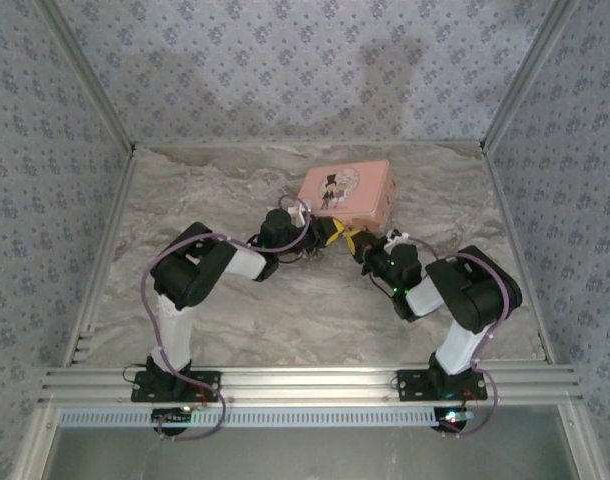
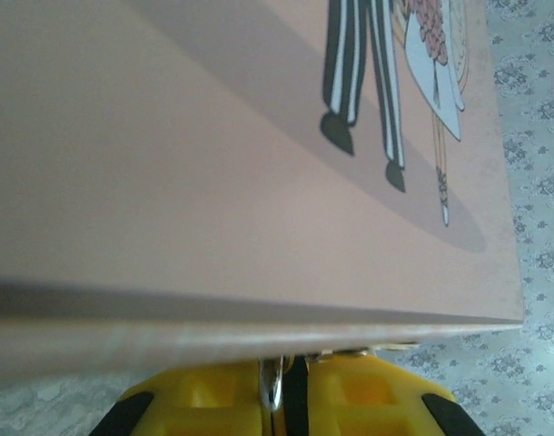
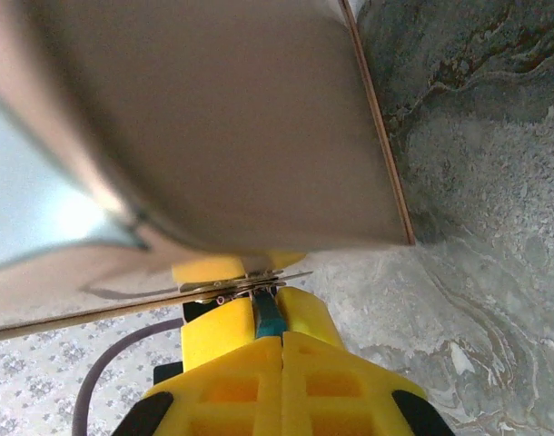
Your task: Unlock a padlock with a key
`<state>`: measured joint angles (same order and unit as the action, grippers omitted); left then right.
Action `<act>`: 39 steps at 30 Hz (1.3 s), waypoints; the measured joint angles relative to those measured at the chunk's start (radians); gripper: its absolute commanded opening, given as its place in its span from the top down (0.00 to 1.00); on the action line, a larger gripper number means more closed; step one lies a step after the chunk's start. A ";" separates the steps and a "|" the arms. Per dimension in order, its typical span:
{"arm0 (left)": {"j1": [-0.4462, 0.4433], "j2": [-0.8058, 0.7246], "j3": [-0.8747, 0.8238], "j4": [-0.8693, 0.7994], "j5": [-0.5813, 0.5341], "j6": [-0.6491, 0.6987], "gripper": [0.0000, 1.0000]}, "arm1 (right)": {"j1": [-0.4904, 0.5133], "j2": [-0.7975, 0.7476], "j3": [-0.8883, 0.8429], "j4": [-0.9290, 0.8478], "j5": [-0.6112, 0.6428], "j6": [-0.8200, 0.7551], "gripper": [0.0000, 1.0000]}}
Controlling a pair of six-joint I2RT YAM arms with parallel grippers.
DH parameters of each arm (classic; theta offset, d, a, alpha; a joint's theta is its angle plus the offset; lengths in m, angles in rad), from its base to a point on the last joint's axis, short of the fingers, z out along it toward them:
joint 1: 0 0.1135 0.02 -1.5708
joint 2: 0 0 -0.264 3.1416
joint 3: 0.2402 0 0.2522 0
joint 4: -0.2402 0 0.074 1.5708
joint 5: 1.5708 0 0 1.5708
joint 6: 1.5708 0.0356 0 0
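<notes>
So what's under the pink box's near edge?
Below the pink box edge, the left gripper pinches a thin metal piece, and the right gripper pinches a teal piece. The padlock body is hidden by the fingers and box.

the key [image 3: 268,316], teal-headed, sat pinched in the right gripper [image 3: 278,334], pointing up at the lower edge of the pink box [image 1: 347,192]. a silver piece, seemingly the padlock [image 2: 272,389], was clamped in the left gripper [image 2: 283,374] just beneath that box, mostly hidden.
</notes>
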<state>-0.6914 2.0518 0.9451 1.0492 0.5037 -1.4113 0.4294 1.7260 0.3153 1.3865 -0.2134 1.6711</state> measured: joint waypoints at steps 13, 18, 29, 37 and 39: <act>0.007 0.000 0.009 -0.026 -0.016 0.024 1.00 | -0.005 -0.072 0.086 -0.257 -0.026 -0.126 1.00; 0.007 0.000 0.021 -0.061 -0.047 0.057 1.00 | -0.005 -0.005 0.105 -0.199 -0.024 -0.134 1.00; 0.007 -0.007 0.023 -0.115 -0.075 0.123 1.00 | 0.008 -0.017 0.136 -0.297 -0.006 -0.215 0.92; -0.016 -0.065 -0.019 -0.208 -0.043 0.182 1.00 | 0.005 -0.092 0.068 -0.372 -0.079 -0.265 0.71; -0.026 -0.069 -0.019 -0.216 -0.030 0.188 1.00 | 0.004 -0.133 0.043 -0.400 -0.084 -0.282 0.69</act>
<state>-0.7170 1.9831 0.9257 0.8330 0.4740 -1.2232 0.4332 1.5929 0.3580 0.9863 -0.2970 1.3895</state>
